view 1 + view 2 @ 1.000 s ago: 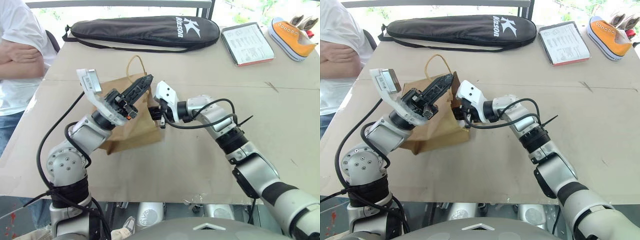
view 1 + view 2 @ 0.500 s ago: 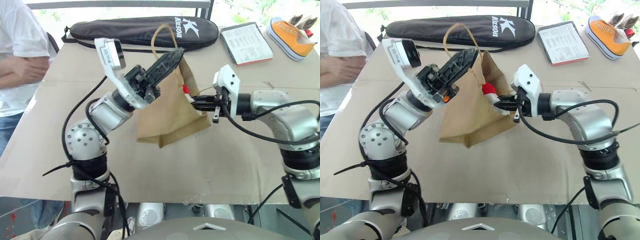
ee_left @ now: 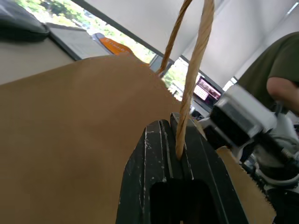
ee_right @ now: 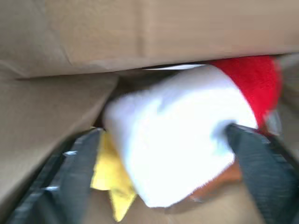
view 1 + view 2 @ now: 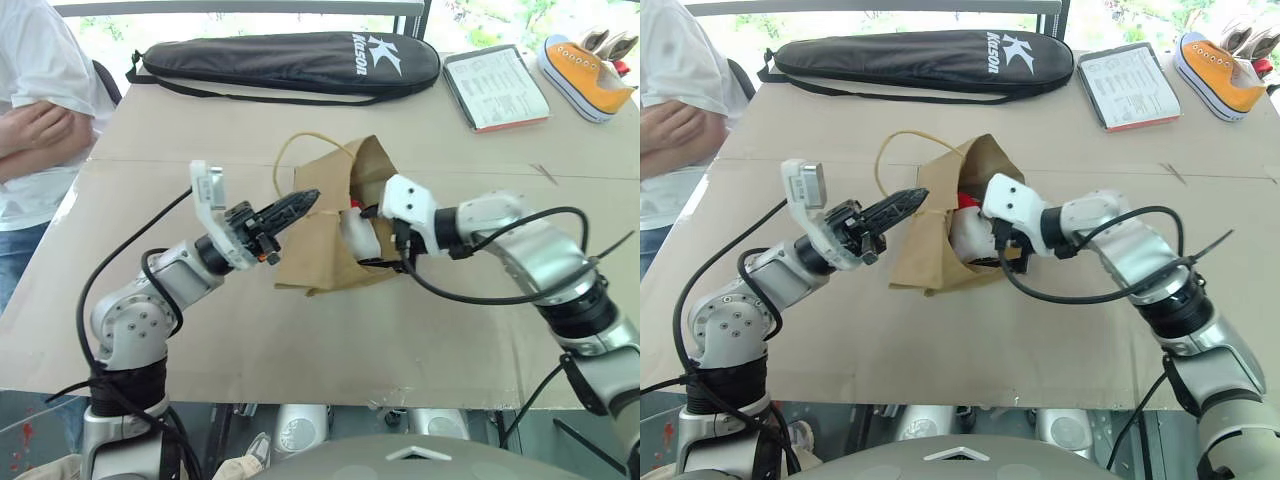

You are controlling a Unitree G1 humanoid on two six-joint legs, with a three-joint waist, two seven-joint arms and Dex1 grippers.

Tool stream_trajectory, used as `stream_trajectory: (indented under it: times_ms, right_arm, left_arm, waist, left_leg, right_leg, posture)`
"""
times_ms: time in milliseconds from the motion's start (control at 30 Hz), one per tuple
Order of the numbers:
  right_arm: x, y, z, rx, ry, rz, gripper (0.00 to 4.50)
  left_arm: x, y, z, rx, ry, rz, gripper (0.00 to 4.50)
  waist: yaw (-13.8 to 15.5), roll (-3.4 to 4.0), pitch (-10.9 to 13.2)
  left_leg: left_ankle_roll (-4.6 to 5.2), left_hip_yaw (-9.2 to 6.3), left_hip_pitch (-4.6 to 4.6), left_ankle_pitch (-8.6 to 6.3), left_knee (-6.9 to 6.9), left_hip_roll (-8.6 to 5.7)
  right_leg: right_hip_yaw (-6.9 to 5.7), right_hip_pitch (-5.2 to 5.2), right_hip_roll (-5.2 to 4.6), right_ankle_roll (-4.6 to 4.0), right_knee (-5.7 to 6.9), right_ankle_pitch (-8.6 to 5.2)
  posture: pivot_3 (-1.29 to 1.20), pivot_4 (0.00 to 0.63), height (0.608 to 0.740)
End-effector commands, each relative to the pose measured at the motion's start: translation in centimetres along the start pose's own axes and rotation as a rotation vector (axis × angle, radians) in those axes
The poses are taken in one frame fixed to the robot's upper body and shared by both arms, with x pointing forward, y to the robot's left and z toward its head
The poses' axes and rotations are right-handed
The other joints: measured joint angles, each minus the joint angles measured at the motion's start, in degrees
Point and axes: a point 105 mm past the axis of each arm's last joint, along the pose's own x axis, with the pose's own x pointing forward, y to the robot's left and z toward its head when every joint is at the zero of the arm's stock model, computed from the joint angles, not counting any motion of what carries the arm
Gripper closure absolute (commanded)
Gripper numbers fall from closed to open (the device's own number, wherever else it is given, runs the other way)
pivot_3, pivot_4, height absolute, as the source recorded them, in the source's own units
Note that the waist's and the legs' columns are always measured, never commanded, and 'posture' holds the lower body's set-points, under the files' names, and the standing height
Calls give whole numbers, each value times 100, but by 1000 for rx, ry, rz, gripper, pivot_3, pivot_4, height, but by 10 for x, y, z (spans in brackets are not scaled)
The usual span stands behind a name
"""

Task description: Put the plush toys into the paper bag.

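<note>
head views first: brown paper bag [image 5: 335,235] lies tipped on the cardboard-covered table [image 5: 480,330], its mouth turned toward the robot's right, one tan cord handle [image 5: 300,150] looping up above it. left gripper [image 5: 296,205] has its two black fingers pressed together at the bag's left edge, where the cord meets the paper. right gripper [image 5: 1000,240] sits at the bag's mouth, against the white plush toy [image 5: 968,232], whose red top [image 5: 967,201] shows just inside the paper. whether the fingers touch the toy cannot be told from up here. at the far edge of the table lie a long black racket case [image 5: 290,62], a printed sheet on a clipboard [image 5: 495,88] and an orange canvas sneaker [image 5: 585,75]. a person in a white shirt [image 5: 35,70] stands at the table's left, arms folded.

left wrist view: black fingers [image 3: 154,177] are closed on the tan cord, which rises straight out from between them; the brown paper wall of the bag runs alongside. the other arm's white housing [image 3: 238,119] shows past the bag's edge.

right wrist view: white egg-shaped toy [image 4: 182,140] lies in the bag's opening, red top to one side, yellow feet [image 4: 112,179] below it. two black fingers [image 4: 70,172] stand wide apart on either side of the toy; the far one looks to touch its side, the near one stands just off it.
</note>
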Motion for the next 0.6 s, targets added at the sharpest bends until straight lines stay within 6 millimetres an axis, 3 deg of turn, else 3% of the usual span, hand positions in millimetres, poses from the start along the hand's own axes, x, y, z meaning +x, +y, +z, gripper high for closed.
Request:
stream_trajectory:
  times_ms: [33, 233, 333, 467, 600]
  right_arm:
    - [-31, -1, 24, -22, -74, -61, 290]
    - [-82, -17, 18, 127, -59, -296, 290]
    - [-98, -24, 14, 231, -79, -408, 290]
    - [-117, -28, -31, 459, 23, -614, 290]
    - [-107, -24, -55, 548, 84, -621, 290]
  left_arm:
    - [-2, -11, 15, 80, -46, -23, 4500]
    - [-2, -11, 23, 114, -60, -26, 4500]
    - [-3, -10, 25, 120, -63, -26, 4500]
    - [-2, -10, 27, 136, -67, -24, 4500]
    - [-1, -10, 28, 140, -69, -26, 4500]
  waist:
    - [4, 0, 0]
    - [5, -1, 0]
    - [-5, -1, 0]
    - [-1, -5, -3]
    - [-11, -2, -1]
  left_leg:
    - [0, 0, 0, 0, 0, 0]
    - [1, 0, 0, -1, -1, -3]
    - [1, 1, 0, -1, -1, -5]
    - [1, -2, 0, -1, -3, -4]
    - [1, 6, -1, -1, -2, -9]
  right_leg:
    - [1, 0, 0, 0, -1, 0]
    - [7, 1, 0, 0, -2, 0]
    - [11, 0, 1, 0, -2, 0]
    - [17, 1, 4, 0, -2, 0]
    - [26, -1, 2, 0, -1, 0]
  posture:
    - [0, 150, 740]
    - [0, 150, 740]
    - [0, 150, 740]
    - [0, 150, 740]
    - [0, 150, 740]
